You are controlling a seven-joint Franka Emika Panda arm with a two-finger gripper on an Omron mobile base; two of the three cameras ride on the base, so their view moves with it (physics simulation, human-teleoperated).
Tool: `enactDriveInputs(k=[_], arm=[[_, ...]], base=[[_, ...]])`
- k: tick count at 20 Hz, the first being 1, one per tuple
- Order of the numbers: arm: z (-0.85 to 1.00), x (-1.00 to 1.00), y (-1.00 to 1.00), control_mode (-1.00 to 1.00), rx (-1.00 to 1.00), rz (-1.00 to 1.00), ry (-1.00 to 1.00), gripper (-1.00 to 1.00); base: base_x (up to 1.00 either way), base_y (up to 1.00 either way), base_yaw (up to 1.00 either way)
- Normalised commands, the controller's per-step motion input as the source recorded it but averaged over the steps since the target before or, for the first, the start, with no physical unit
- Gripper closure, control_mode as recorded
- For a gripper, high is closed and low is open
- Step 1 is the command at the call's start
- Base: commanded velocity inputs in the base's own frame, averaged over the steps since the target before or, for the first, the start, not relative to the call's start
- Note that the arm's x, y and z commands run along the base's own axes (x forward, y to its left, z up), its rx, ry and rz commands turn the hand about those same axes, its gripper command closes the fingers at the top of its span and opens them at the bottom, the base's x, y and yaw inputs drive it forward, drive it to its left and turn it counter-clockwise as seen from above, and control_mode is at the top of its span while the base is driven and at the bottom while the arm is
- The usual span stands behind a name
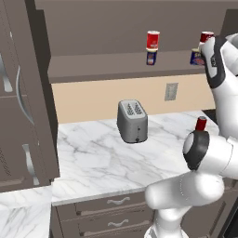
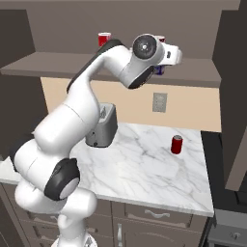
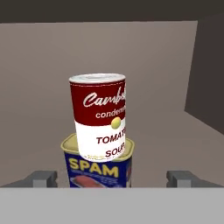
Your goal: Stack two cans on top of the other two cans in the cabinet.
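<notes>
Hand view: the claw (image 3: 112, 178) is seen spread wide and empty, a soup can (image 3: 99, 116) already stacked on the blue tin (image 3: 98, 168) at 12 o'clock in the cabinet (image 1: 102, 65), so both stacks are judged done.
</notes>
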Motion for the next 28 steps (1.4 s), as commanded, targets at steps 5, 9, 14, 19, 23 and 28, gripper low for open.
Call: enactDriveInputs(k=[5,9,14,19,23,28], arm=[[-0.07,-0.41,0.23,-1.0,0.0,0.0,0.0,-1.0],[-0.05,-0.6,0.3,-1.0,0.0,-0.03,0.01,-1.0],[-0.04,-0.63,0.41,-1.0,0.0,-0.09,0.01,-1.0],[-0.03,-0.63,0.42,-1.0,0.0,-0.08,0.07,-1.0],[-0.1,-0.7,0.38,-1.0,0.0,-0.06,0.02,-1.0],[-0.15,-0.69,0.36,-1.0,0.0,-0.07,0.0,-1.0]], base=[[0.0,0.0,0.0],[0.0,0.0,0.0],[0.0,0.0,0.0],[0.0,0.0,0.0],[0.0,0.0,0.0],[0.0,0.0,0.0]])
